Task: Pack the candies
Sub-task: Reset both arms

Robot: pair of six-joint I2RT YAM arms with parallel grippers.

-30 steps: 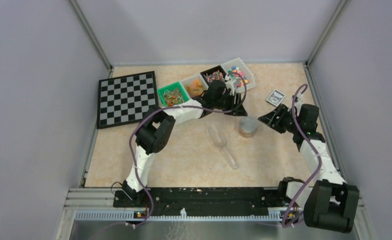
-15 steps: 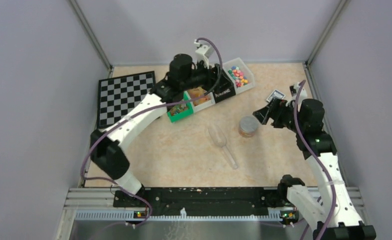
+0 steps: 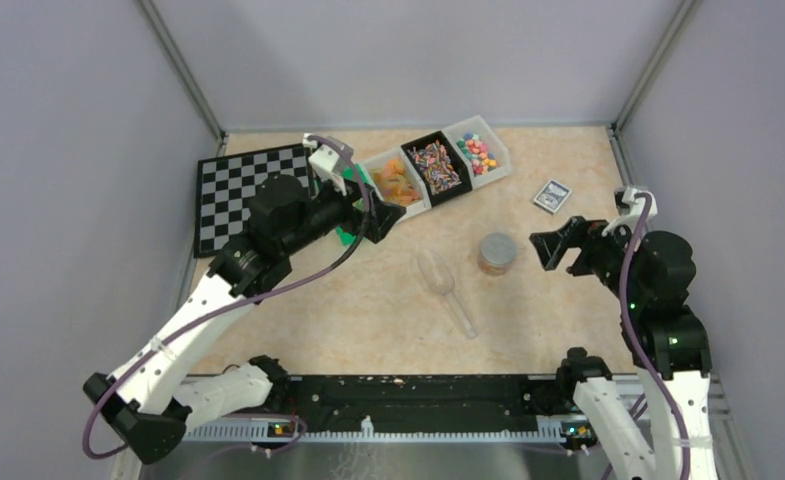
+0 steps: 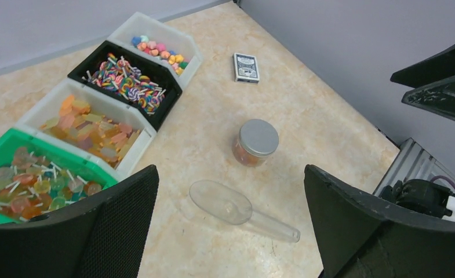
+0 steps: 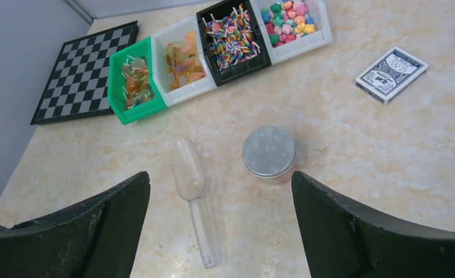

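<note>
While both arms hung above the table, neither held anything. The left gripper (image 4: 230, 168) had its jaws spread wide, and so had the right gripper (image 5: 220, 174). Just ahead of the right gripper stood the jar (image 5: 268, 153), upright and apart from its jaws, with the metal lid on. Through the glass, orange-red candies (image 4: 242, 155) showed, which were probably the packed share. The closed lid suggested the filling was done.

Between the two grippers, just beside the jar on the left gripper's side, the clear scoop (image 5: 189, 168) lay on its side and looked empty, probably set down where either arm could reach it. Beyond the scoop, nearer to the left gripper, the row of bins (image 5: 181, 95) held the loose sweets, open-topped for scooping. A card deck (image 5: 391, 74) lay near the right gripper, apparently not part of the job.
</note>
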